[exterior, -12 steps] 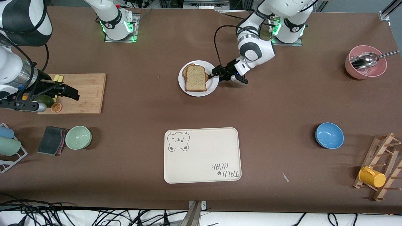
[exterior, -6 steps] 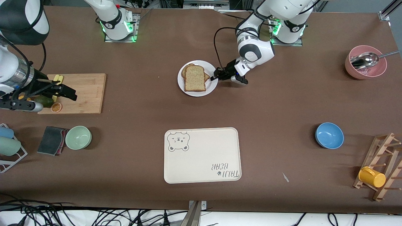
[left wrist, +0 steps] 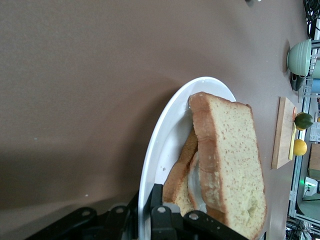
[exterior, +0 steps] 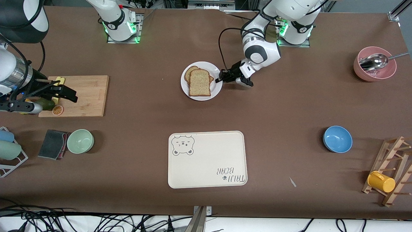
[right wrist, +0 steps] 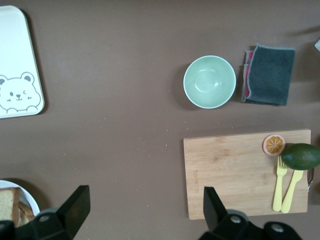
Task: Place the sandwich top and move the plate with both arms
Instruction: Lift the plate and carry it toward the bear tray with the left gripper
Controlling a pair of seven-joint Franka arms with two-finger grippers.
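Note:
The sandwich top [exterior: 200,83], a tan speckled slice with brown crust, lies on a lower slice on the round white plate [exterior: 206,65]. My left gripper [exterior: 221,79] is shut on the plate's rim at the side toward the left arm's end. In the left wrist view one finger [left wrist: 157,207] sits inside the rim of the plate [left wrist: 165,145], right by the sandwich top [left wrist: 232,155]. My right gripper [exterior: 71,93] is open and empty, up over the wooden cutting board [exterior: 87,95]. Its fingers [right wrist: 75,202] stand wide apart.
The cream bear-print tray [exterior: 207,159] lies nearer the front camera than the plate. The board carries an avocado [right wrist: 301,156], an orange slice and yellow forks. A green bowl [exterior: 80,140], a grey cloth [exterior: 53,144], a blue bowl [exterior: 337,139], a pink bowl with a ladle [exterior: 374,63] and a cup rack [exterior: 391,172] stand around.
The left gripper has closed in on the plate's rim, and the plate has slid slightly toward the right arm's end. The right gripper has drifted a little toward its own end of the table.

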